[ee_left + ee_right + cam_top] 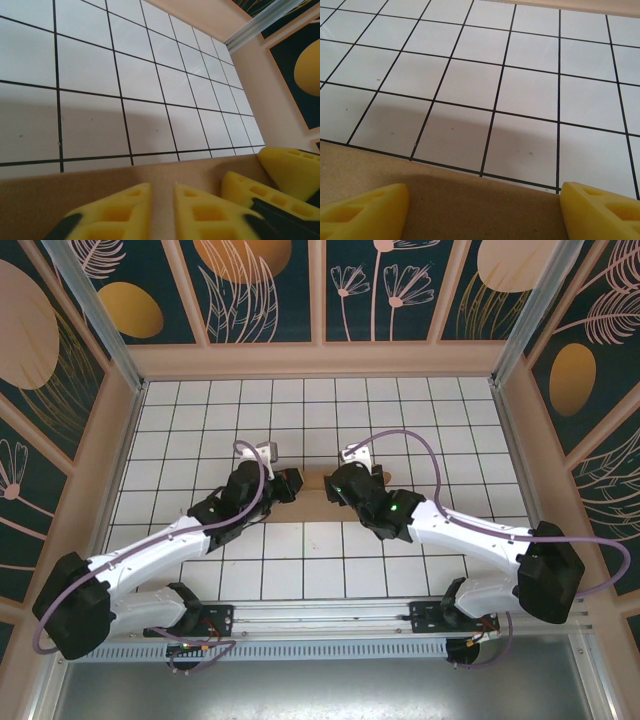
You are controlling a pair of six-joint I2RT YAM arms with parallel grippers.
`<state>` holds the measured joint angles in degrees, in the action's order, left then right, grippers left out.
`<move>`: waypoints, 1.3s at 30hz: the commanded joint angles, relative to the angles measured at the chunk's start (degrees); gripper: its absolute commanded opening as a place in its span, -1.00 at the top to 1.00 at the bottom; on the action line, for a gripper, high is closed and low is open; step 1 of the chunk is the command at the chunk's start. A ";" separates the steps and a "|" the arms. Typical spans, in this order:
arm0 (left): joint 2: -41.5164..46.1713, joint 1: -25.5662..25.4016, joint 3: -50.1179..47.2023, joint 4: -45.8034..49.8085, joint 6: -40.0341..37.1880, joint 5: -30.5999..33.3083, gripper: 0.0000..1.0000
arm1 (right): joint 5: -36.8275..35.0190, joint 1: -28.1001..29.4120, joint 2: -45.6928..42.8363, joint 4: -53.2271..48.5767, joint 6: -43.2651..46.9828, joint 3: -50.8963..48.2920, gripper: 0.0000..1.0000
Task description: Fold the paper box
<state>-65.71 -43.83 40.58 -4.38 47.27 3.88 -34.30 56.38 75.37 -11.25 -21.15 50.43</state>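
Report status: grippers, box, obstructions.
Left gripper nearly closed at box, grip unclear. Right gripper open over box. Box centred, under both. No obstruction seen.

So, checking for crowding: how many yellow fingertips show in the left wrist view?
4. Two, the left gripper's, sit close together at bottom centre over the box; two more, the right gripper's, are at lower right.

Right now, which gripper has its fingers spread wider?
The right gripper: fingers far apart over the paper box; the left gripper is nearly shut.
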 commanded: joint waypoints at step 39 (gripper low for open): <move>12.35 5.97 -10.41 -0.64 0.10 -1.97 -0.68 | 2.84 2.86 1.44 -5.74 -2.52 -3.92 -0.55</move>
<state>-54.61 -38.13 31.53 2.59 46.39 7.25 -36.14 57.98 74.83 -9.41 -22.83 48.99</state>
